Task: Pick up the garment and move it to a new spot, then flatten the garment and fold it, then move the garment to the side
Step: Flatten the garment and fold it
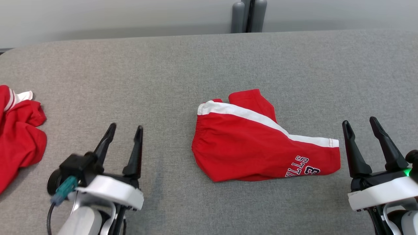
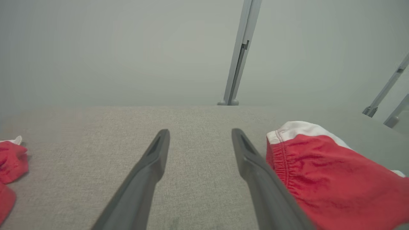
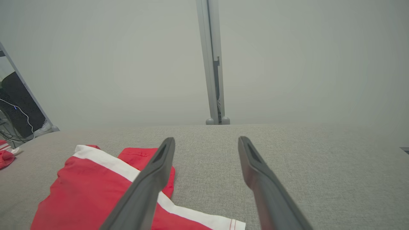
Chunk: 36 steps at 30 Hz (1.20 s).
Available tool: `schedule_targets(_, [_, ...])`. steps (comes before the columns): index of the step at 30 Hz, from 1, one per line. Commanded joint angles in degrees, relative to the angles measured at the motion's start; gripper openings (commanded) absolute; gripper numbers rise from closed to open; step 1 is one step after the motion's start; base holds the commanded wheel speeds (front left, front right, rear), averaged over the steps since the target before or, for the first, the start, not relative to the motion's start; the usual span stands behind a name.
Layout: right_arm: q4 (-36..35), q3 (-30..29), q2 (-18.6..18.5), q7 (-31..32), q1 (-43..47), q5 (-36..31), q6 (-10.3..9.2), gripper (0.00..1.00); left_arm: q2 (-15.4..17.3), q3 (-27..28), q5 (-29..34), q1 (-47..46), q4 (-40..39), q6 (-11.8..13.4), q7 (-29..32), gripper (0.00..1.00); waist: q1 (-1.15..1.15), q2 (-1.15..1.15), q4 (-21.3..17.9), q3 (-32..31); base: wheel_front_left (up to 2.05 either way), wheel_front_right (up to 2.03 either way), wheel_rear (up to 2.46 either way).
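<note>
Red shorts with a white side stripe and dark lettering lie folded in half on the grey table, near its middle. Their elastic waistband faces my left gripper, which stands open to the left of them with nothing between its fingers. My right gripper is open too, just off the leg hem at the right. In the right wrist view the shorts lie left of and partly under the left finger.
A second red and white garment lies crumpled at the table's left edge, also seen as a red garment at the left. A grey post stands behind the far edge. Bare fabric surface surrounds the shorts.
</note>
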Motion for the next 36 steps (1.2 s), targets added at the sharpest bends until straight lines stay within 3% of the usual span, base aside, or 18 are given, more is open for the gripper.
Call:
schedule_targets(1, [-0.29, 0.1, -0.16, 0.11, -0.49, 0.36, 0.01, 1.0, 0.25, -0.34, 0.15, -1.31, 0.33, -0.54, 0.57, 1.0, 0.0, 0.0, -0.4, 0.67, 0.0, 0.0, 0.0])
schedule_targets(11, [1.96, 2.95, 0.1, -1.25, -2.76, 1.33, 0.01, 1.0, -3.12, -7.61, -1.83, -9.66, 8.99, -6.78, 9.87, 1.0, 0.0, 0.0, -4.44, 4.56, 0.0, 0.0, 0.0])
schedule_targets(19, [4.32, 3.24, 0.25, -2.45, -3.53, 1.98, 0.01, 1.0, -4.95, -10.15, -3.06, -10.97, 15.93, -7.36, 14.41, 1.0, 0.0, 0.0, -6.16, 6.0, 0.0, 0.0, 0.0])
schedule_targets(20, [4.54, 3.27, 0.3, -2.63, -3.62, 2.09, 0.01, 1.0, -5.14, -10.3, -3.17, -10.86, 16.45, -7.31, 14.9, 0.72, 0.0, 0.0, -6.21, 6.11, 0.0, 0.0, 0.0])
schedule_targets(21, [4.69, 3.36, 0.35, -2.76, -3.66, 2.16, 0.01, 1.0, -5.24, -10.42, -3.21, -10.66, 16.79, -7.2, 15.07, 0.09, 0.0, 0.0, -6.28, 6.24, 0.0, 0.0, 0.0])
schedule_targets(22, [4.86, 3.49, 0.45, -2.72, -3.7, 2.23, 0.01, 1.0, -5.3, -10.54, -3.34, -10.56, 17.11, -7.16, 15.36, 0.0, 0.0, 0.0, -6.32, 6.35, 0.0, 0.0, 0.0])
schedule_targets(36, [5.67, 2.65, -0.39, -2.57, -3.08, 1.85, 0.01, 1.0, -3.05, -6.44, -3.71, -2.7, 8.94, -0.56, 9.88, 0.0, 0.0, 0.0, -2.19, 5.31, 0.0, 0.0, 0.0])
